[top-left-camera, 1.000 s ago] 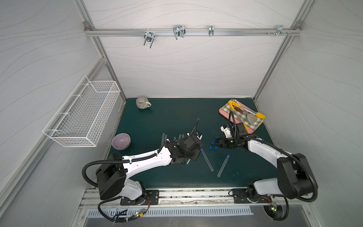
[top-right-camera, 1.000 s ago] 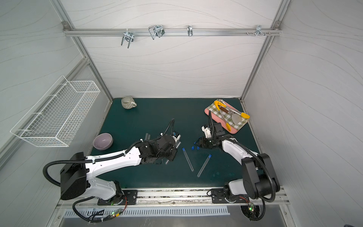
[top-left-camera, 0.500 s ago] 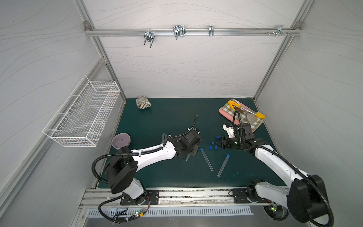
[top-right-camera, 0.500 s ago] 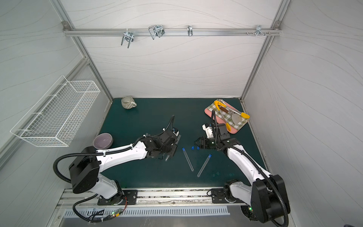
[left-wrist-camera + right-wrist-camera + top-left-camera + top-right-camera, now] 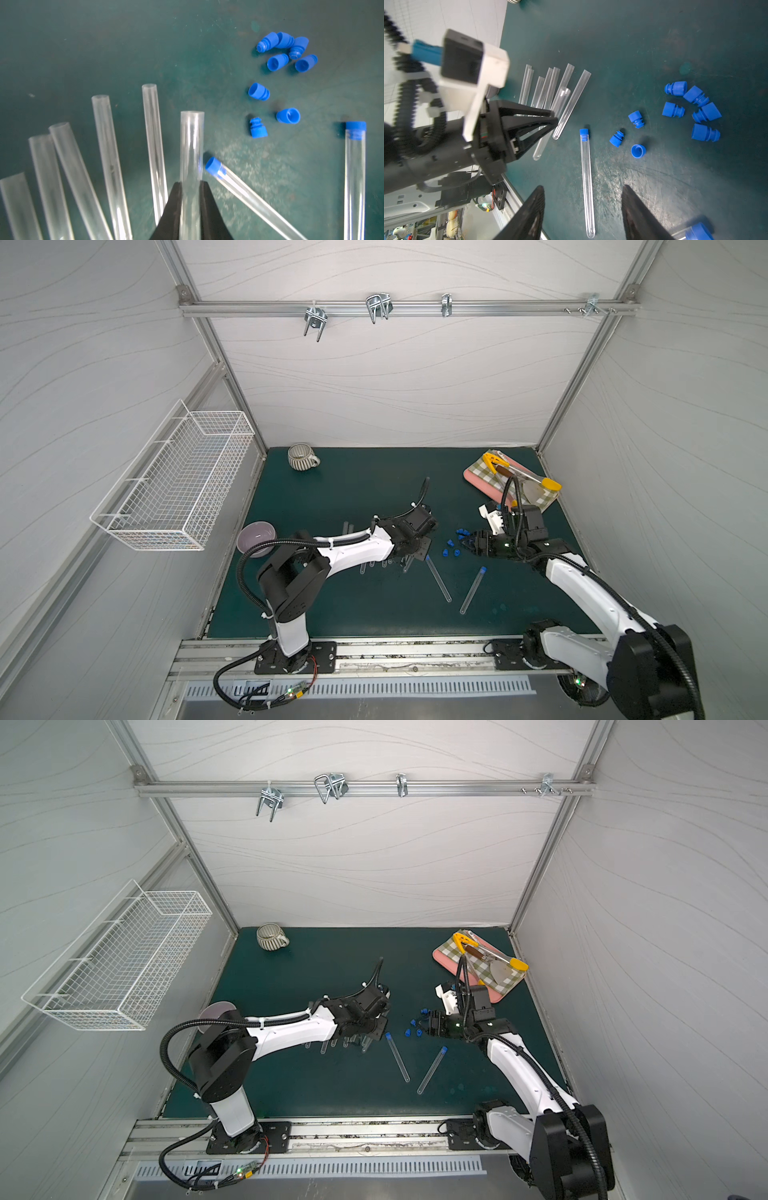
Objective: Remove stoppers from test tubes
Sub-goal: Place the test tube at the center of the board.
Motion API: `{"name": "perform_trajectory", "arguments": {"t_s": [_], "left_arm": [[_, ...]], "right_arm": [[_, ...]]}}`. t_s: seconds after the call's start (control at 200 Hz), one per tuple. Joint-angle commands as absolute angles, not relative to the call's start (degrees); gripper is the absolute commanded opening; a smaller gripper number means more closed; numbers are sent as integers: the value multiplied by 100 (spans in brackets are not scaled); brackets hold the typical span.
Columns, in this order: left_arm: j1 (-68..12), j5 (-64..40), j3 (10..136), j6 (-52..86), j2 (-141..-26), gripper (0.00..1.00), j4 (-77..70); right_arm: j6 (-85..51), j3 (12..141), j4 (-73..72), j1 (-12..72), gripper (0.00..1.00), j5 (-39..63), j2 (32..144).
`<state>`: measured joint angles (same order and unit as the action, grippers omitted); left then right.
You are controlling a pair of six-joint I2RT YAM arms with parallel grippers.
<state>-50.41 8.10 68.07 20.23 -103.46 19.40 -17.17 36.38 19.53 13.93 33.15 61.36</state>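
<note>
In a top view left claw (image 5: 409, 560) among test tubes (image 5: 438, 579), right claw (image 5: 468, 546) beside loose stoppers (image 5: 456, 551), left wrist view, left claw pinching an unstoppered test tube (image 5: 191, 145), stoppered tubes (image 5: 249, 196) beside it, right wrist view, right claw's jaws apart, empty.

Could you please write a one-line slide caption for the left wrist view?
Left gripper shut on an unstoppered test tube; eight loose stoppers and two stoppered tubes lie nearby.

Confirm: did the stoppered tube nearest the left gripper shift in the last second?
No. The stoppered tube lies at the same spot and the same slant, judged against the front edge of the mat.
</note>
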Motion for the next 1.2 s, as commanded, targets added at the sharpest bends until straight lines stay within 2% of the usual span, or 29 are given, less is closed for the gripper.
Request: {"name": "perform_trajectory", "arguments": {"t_s": [0.0,0.585,0.87,1.106,1.196], "left_arm": [[-4907,869,7125,2121,-10650,1,1947],[-4751,981,7863,2179,-11634,5,2175],[-4720,972,8038,2224,-11733,19,2364],[-4720,985,8051,2191,-11534,21,2470],[-4720,1010,8116,2164,-11455,26,2574]], "right_arm": [[-1713,3648,2096,1336,60,3445,5996],[-1692,3603,2154,1161,61,3577,5809],[-1670,3599,2173,1070,61,3647,5770],[-1677,3568,2183,1006,61,3692,5647],[-1682,3576,2173,1003,61,3699,5644]]}}
